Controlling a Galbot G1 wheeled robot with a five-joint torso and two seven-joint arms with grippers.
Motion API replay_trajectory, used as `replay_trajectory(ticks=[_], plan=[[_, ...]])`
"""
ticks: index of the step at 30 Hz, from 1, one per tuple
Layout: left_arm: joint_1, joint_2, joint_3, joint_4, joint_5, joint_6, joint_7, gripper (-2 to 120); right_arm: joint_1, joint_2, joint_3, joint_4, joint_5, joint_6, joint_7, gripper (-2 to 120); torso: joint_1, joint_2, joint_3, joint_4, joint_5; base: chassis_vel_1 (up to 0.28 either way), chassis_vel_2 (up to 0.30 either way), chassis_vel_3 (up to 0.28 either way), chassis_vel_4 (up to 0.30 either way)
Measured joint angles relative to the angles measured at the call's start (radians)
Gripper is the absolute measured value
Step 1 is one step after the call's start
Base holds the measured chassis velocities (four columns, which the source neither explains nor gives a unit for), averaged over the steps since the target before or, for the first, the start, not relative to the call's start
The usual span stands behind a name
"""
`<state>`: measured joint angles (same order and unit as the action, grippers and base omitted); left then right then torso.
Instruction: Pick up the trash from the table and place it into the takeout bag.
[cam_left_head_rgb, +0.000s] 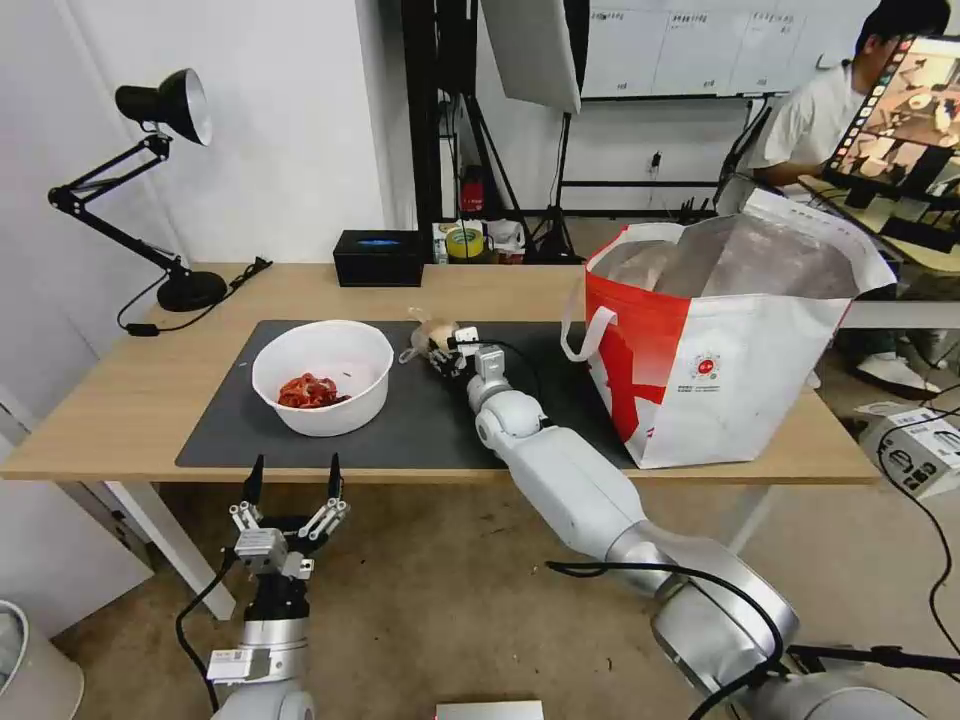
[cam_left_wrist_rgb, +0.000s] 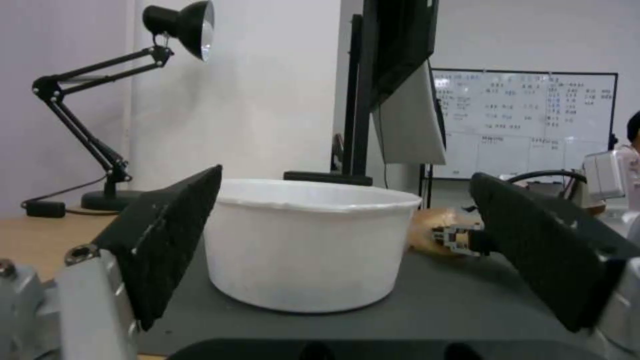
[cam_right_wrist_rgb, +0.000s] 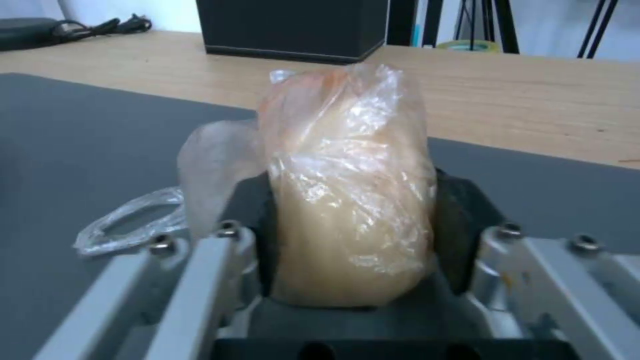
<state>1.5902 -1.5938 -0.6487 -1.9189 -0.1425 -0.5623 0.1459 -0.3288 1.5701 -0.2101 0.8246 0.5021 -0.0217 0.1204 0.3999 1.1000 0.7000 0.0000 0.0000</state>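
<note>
**Bagged lump gripped, lift pending**

The right gripper (cam_right_wrist_rgb: 353, 235) is clenched on the clear bag (cam_right_wrist_rgb: 347, 200), low over the table's mat (cam_left_head_rgb: 420, 420). The takeout bag (cam_left_head_rgb: 720, 350) stands to its right; lifting over the rim looks next. The left gripper (cam_left_head_rgb: 292, 478) waits spread before the bowl (cam_left_head_rgb: 322, 375).

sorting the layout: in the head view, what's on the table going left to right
desk lamp → white bowl → clear bag with yellowish lump, in the right gripper → takeout bag

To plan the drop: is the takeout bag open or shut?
Open: the takeout bag stands upright on the table, mouth wide, foil lining visible.
</note>
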Motion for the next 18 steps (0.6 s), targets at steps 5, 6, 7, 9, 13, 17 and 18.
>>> replay_trajectory(ticks=[5, 6, 7, 9, 13, 17, 18], plan=[[0.001, 0.0, 0.0, -0.002, 0.0, -0.001, 0.0, 100, -0.003, -0.001, 0.002, 0.003, 0.0, 0.0, 0.0, 27, 0.0, 0.0, 0.0, 0.0, 0.0, 0.0, 0.0, 0.0, 0.0], [0.002, 0.0, 0.0, -0.003, 0.0, -0.001, 0.0, 100, -0.004, -0.002, 0.003, 0.005, 0.0, 0.0, 0.0, 19, 0.0, 0.0, 0.0, 0.0, 0.0, 0.0, 0.0, 0.0, 0.0], [0.002, 0.0, 0.0, -0.003, 0.001, -0.002, 0.0, 100, -0.006, -0.002, 0.004, 0.007, 0.0, 0.0, 0.0, 15, 0.0, 0.0, 0.0, 0.0, 0.0, 0.0, 0.0, 0.0, 0.0], [0.003, 0.0, 0.0, -0.003, 0.001, -0.003, 0.0, 100, -0.006, -0.003, 0.004, 0.008, 0.0, 0.0, 0.001, 10, 0.0, 0.0, 0.0, 0.0, 0.0, 0.0, 0.0, 0.0, 0.0], [0.003, 0.0, -0.003, -0.005, 0.001, -0.004, 0.0, 100, -0.007, -0.005, 0.004, 0.013, 0.0, -0.001, 0.001, 4, 0.0, 0.0, 0.0, 0.0, 0.0, 0.0, 0.0, 0.0, 0.0], [0.002, 0.0, -0.004, -0.005, 0.0, -0.004, 0.0, 100, -0.008, -0.01, 0.004, 0.027, -0.001, -0.001, 0.003, 4, 0.0, 0.0, 0.0, 0.0, 0.0, 0.0, 0.0, 0.0, 0.0], [0.002, 0.0, -0.004, -0.005, 0.0, -0.004, 0.0, 100, -0.01, -0.013, 0.004, 0.035, -0.002, -0.001, 0.004, 4, 0.0, 0.0, 0.0, 0.0, 0.0, 0.0, 0.0, 0.0, 0.0]])
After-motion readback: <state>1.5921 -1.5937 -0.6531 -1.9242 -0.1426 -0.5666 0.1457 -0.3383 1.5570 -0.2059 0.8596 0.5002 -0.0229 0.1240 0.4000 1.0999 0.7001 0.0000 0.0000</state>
